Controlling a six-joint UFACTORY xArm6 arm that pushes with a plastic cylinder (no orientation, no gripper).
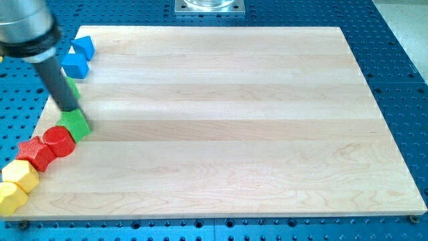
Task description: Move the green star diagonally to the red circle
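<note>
My tip (69,108) is at the board's left edge, at the top edge of a green block (75,125); I cannot tell if they touch. That block's shape is not clear from here. It touches the red circle (58,141) at its lower left. A second green block (72,87) sits mostly hidden behind the rod, so its shape is also unclear.
Two blue blocks (83,47) (75,65) lie above the rod at the board's top left. A red star (35,154) and two yellow blocks (20,175) (9,198) continue the row down to the lower left. The wooden board (227,120) lies on a blue perforated table.
</note>
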